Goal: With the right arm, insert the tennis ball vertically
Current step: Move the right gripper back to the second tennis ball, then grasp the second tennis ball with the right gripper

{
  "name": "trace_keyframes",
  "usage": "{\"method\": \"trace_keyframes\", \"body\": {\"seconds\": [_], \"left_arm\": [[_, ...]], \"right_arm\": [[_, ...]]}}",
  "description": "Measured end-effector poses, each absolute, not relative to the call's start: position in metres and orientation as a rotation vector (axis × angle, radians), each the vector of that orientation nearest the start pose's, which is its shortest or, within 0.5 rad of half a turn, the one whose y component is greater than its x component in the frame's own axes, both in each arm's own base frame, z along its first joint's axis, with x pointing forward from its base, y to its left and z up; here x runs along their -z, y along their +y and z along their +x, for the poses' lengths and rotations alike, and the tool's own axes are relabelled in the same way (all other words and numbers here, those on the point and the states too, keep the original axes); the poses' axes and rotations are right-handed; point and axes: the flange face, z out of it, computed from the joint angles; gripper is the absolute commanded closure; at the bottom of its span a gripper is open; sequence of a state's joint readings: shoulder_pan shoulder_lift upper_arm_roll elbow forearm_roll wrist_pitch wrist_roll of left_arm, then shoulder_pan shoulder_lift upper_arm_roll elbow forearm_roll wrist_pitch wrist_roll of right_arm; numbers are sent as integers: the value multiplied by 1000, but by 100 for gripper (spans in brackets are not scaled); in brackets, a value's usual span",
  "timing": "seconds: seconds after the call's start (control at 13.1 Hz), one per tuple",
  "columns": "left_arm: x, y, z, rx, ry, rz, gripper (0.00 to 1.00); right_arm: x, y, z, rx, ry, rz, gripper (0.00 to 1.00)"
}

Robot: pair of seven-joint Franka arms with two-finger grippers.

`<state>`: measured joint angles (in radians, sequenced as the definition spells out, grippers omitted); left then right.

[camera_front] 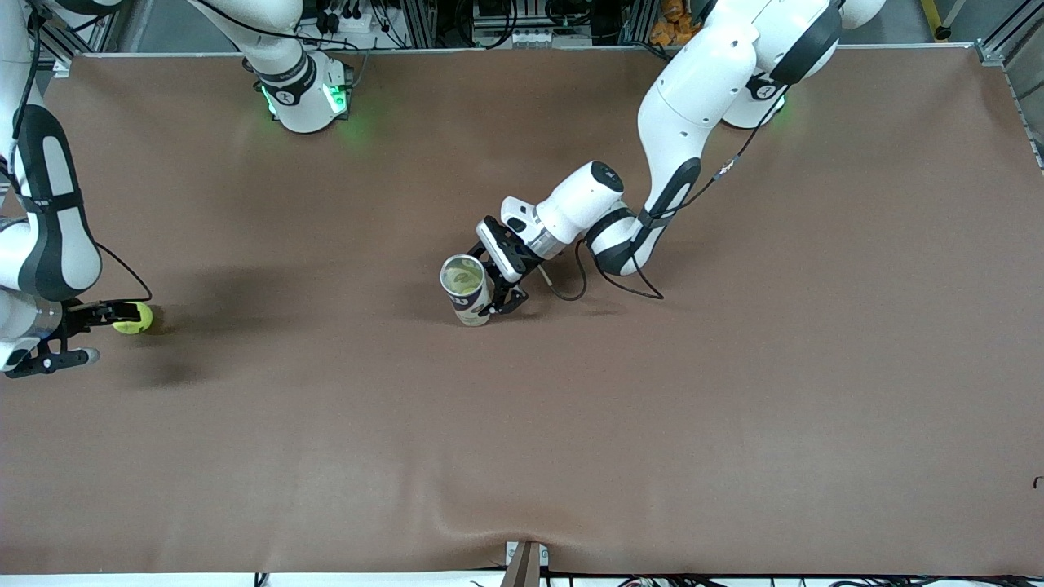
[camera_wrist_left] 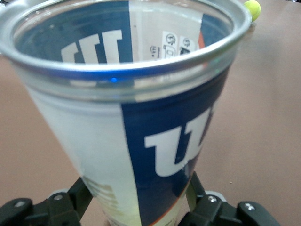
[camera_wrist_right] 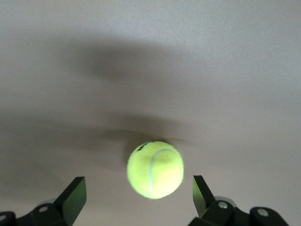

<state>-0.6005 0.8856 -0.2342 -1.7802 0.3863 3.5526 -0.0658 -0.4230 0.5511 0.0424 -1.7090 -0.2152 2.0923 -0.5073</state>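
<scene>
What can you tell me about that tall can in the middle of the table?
The can is a clear plastic tennis-ball tube with a metal rim and a label in blue and white with large white lettering. It stands upright near the middle of the brown table, its mouth open with no lid on it, and something yellow-green shows inside. The left gripper is clamped on its lower part, one finger on each side, holding it steady.
</scene>
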Motion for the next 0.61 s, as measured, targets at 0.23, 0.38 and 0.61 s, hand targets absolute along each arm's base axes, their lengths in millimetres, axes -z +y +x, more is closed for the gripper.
{"method": "trace_keyframes", "body": {"seconds": [0.23, 0.38, 0.61], "left_arm": [[-182, -518, 445, 1413, 1643, -2913, 16], [-182, -518, 446, 1413, 1643, -2912, 16], [-182, -518, 446, 1413, 1643, -2912, 16]], "right_arm": [[-243, -267, 591, -277, -434, -3173, 0], [-222, -267, 579, -222, -477, -3174, 0], [-211, -265, 572, -200, -516, -3174, 0]]}}
